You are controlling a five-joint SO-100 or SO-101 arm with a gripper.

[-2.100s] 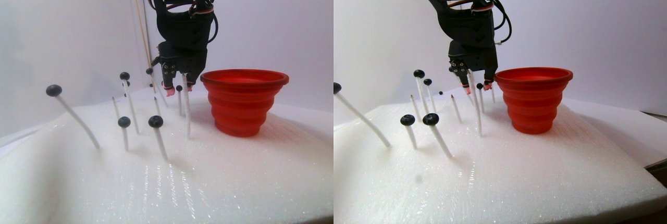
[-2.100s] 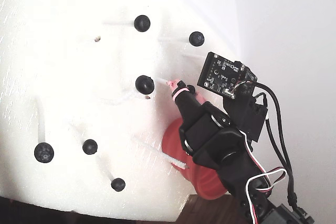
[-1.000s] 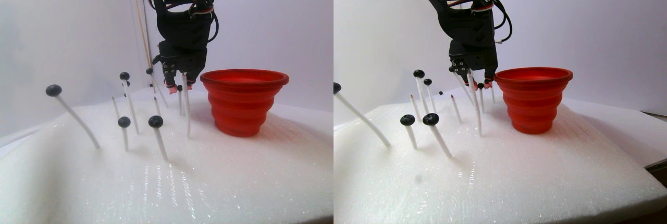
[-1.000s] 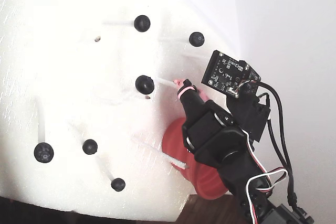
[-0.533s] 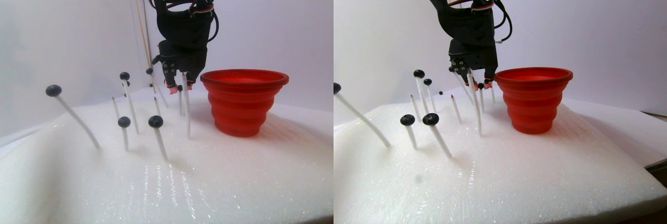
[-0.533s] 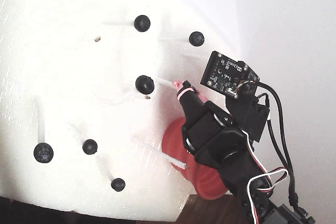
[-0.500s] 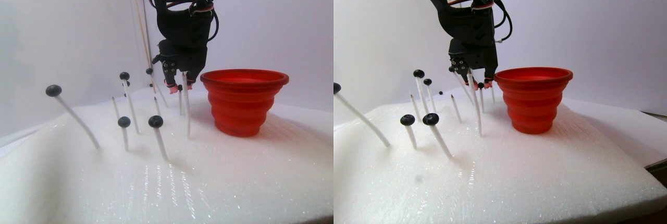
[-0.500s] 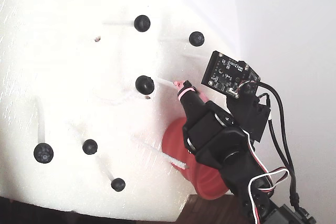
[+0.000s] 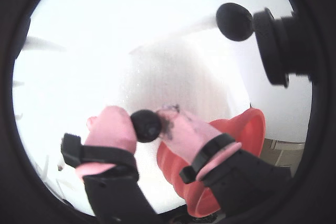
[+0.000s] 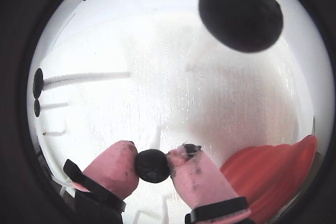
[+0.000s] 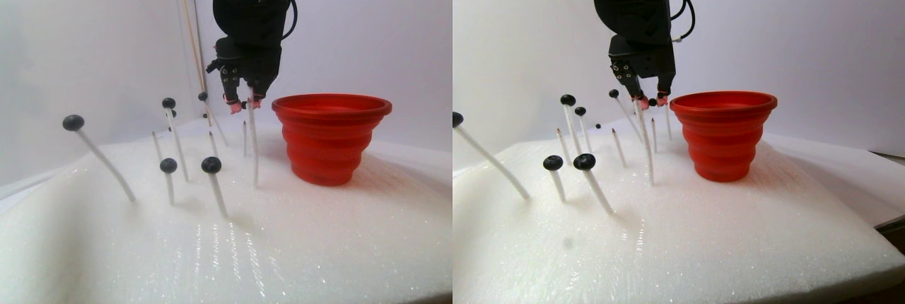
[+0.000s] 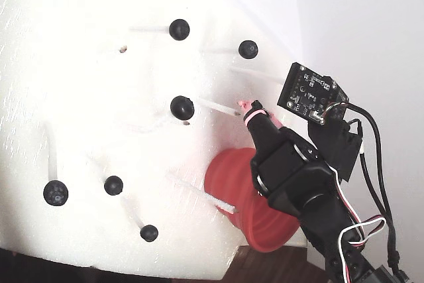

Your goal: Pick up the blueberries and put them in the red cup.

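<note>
Gripper: clenched on one blueberry between pink fingertips, lifted clear of the sticks.
Cup: red, upright on white foam, at 3 o'clock of gripper in stereo view.
Other blueberries: atop white sticks, at 9 o'clock of cup.

Setting: white foam sheet, glossy and faintly ribbed, bulging upward at its middle. Behind the foam sheet, a plain pale grey-lilac wall. Dark brown surface visible under the foam sheet's lower edge. Lighting bright, even, with soft shadows cast on the foam sheet.
</note>
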